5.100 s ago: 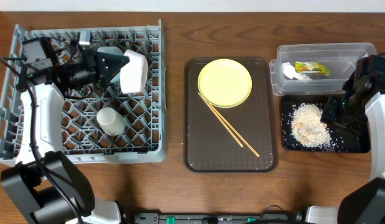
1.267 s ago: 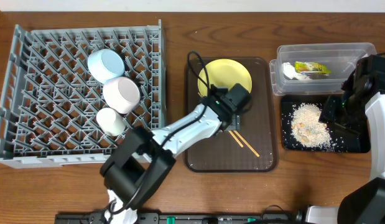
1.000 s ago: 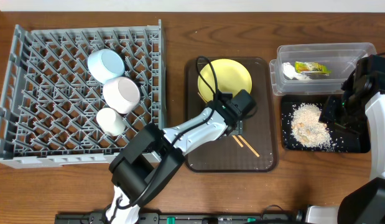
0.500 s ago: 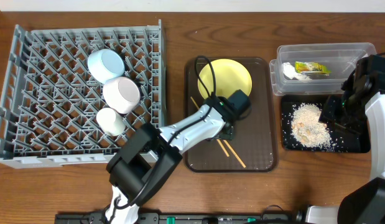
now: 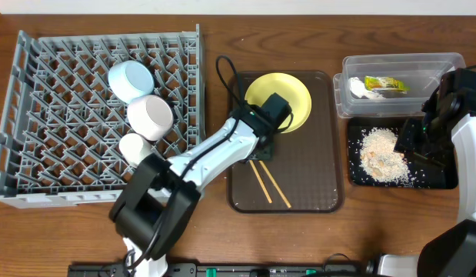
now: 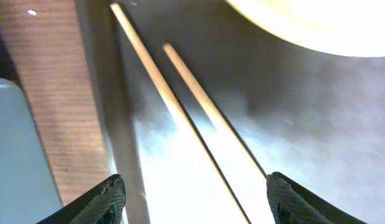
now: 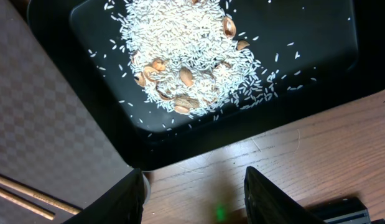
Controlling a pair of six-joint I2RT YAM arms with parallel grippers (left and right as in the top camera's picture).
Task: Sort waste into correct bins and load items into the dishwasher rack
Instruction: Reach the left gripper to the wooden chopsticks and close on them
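above the brown tray [image 5: 326,154] the left arm [image 5: 222,150] stretches, claw [image 6: 195,194] spread over the chopsticks [image 6: 201,93].

No readable text, label or number anywhere.

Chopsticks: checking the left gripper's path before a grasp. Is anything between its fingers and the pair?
Nothing visible. The open left gripper straddles the chopsticks, which lie bare on the brown tray. The yellow plate sits clear beyond them.

A robotics lab setup: robot arm [image 5: 214,154] over wooden table [image 5: 214,38].
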